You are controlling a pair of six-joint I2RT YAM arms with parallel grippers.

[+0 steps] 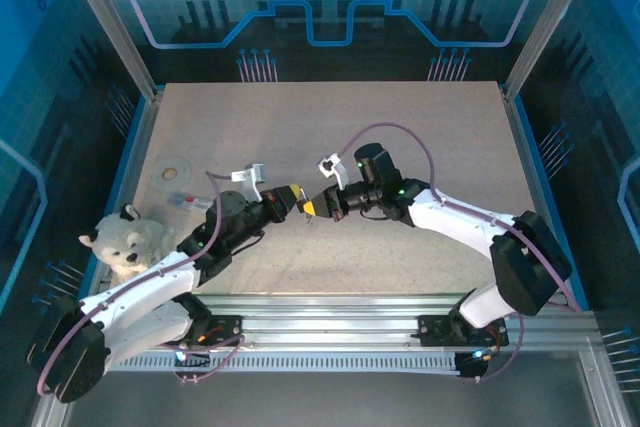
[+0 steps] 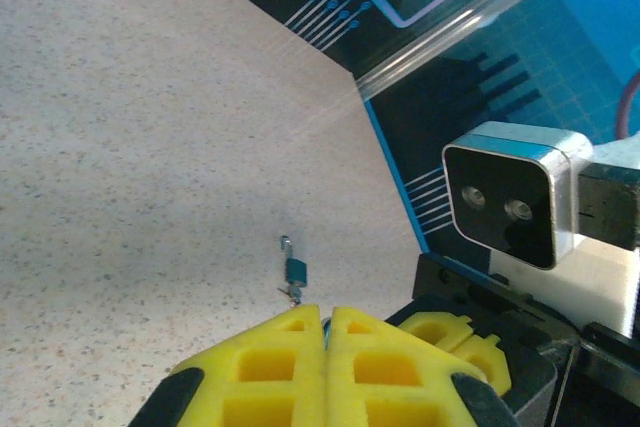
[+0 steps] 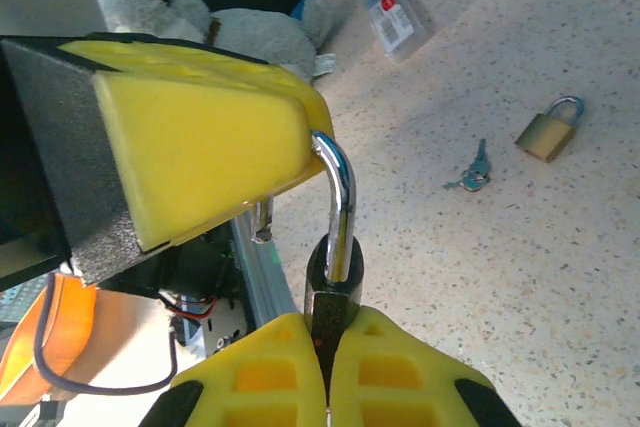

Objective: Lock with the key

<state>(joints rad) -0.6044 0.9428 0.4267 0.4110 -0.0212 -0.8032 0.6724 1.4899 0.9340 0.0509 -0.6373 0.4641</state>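
Right gripper clamped on dark-bodied padlock with chrome shackle, held off the table. Left gripper fingers pressed together at shackle crown, apparently pinching it. Shackle's free leg looks out of body: lock not yet shut. Small teal-headed key bunch lies on speckled beige table beyond, apart from both grippers. Small brass padlock farther off. Judged remaining: fetch key, close shackle, turn.

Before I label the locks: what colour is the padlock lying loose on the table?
The loose padlock: brass-gold body, silver shackle; clearest in the right wrist view.
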